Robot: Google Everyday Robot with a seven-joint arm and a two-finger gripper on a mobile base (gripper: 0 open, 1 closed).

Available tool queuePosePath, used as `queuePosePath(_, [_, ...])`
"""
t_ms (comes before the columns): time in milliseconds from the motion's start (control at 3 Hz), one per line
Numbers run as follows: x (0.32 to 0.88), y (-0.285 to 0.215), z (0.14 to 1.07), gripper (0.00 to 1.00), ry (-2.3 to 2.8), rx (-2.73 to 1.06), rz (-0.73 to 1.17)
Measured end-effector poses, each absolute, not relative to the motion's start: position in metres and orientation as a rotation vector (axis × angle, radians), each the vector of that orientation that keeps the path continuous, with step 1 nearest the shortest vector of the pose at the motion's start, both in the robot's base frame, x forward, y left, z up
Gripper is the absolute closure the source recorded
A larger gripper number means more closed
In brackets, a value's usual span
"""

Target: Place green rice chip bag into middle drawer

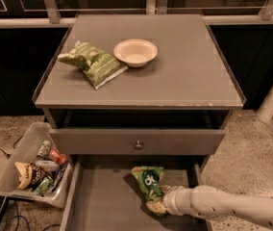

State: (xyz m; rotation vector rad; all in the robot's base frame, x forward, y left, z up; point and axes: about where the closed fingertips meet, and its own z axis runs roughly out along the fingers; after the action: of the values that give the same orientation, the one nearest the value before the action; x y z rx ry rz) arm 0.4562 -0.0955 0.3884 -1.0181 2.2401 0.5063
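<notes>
Camera view down onto the open middle drawer (103, 203): the green rice chip bag (148, 183) lies on the drawer's floor, right of centre, with the gripper (164, 202) at the bag's near, chip-printed end. The gripper is still clamped on the bag; whether it has started to open cannot be told. A clean finish likely means releasing fully, then withdrawing level without dragging the bag against the drawer's right wall.

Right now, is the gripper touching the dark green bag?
Touching. Camera view: the gripper, in the middle drawer, meets the green rice chip bag without gap.
</notes>
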Motion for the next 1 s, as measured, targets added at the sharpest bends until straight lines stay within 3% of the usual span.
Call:
queuePosePath(333, [0.4562, -0.0945, 0.3879, 0.81, 2.240, -1.022, 0.507])
queuePosePath(1000, [0.4562, -0.0945, 0.3879, 0.35, 2.240, -1.022, 0.507])
